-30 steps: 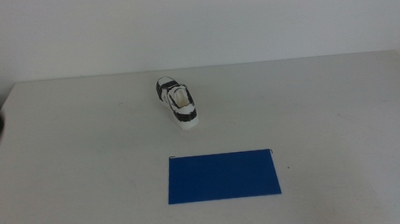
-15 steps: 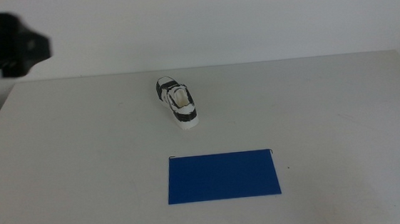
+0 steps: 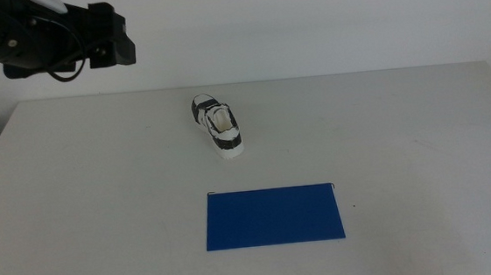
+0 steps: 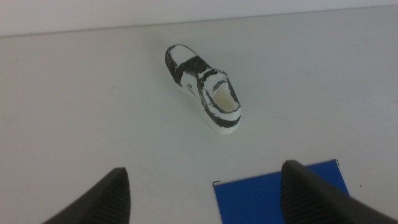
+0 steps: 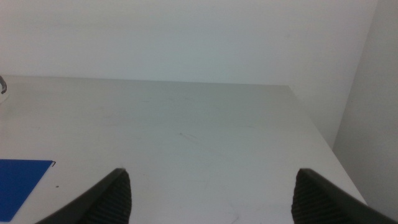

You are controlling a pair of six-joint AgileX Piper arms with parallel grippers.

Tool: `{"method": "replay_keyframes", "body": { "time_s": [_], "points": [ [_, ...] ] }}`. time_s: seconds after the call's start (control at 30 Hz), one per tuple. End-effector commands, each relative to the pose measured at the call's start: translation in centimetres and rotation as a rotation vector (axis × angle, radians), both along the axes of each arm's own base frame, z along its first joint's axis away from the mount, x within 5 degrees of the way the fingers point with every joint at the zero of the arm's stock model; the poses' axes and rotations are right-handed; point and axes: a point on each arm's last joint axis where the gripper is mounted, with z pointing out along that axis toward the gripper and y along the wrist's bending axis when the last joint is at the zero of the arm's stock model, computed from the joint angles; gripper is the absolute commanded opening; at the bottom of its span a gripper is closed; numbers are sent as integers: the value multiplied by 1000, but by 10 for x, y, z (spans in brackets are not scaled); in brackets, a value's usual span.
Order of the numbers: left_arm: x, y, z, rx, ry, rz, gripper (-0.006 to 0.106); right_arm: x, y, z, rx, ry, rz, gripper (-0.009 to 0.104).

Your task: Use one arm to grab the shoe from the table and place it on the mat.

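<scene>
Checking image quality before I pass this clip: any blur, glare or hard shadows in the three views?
Middle view: even, flat light; shoe and mat are sharp, with only faint shadows; the left arm looks slightly soft. Left wrist view: the shoe is a little soft, the left gripper is blurred at close range. Right wrist view: no glare, the right gripper is blurred.

shoe [image 4: 205,89] on table [image 4: 74,112], mat [image 4: 280,196] nearer; left gripper [image 4: 202,193] spread wide.

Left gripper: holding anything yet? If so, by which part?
Nothing held. The left gripper is open and high above the table; the shoe lies untouched beyond the blue mat. The right gripper is open too, waiting.
</scene>
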Motion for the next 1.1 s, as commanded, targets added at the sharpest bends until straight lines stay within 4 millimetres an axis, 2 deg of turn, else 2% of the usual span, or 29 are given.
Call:
{"method": "replay_keyframes", "body": {
  "time_s": [0.0, 0.33, 0.57, 0.83, 1.07],
  "points": [
    [-3, -2, 21, -69, -95, 8, 79, -2, -1, 12, -25, -108, -7, 66],
    [5, -4, 14, -67, -68, 16, 79, -2, -1, 12, -25, -108, -7, 66],
    [17, -8, 4, -66, -47, 25, 79, -2, -1, 12, -25, -108, -7, 66],
    [54, -16, 7, 10, 77, 37, 79, -2, -1, 12, -25, -108, -7, 66],
    [93, -30, 7, -32, 139, 80, 79, -2, -1, 12, -25, -108, -7, 66]
  ]
}}
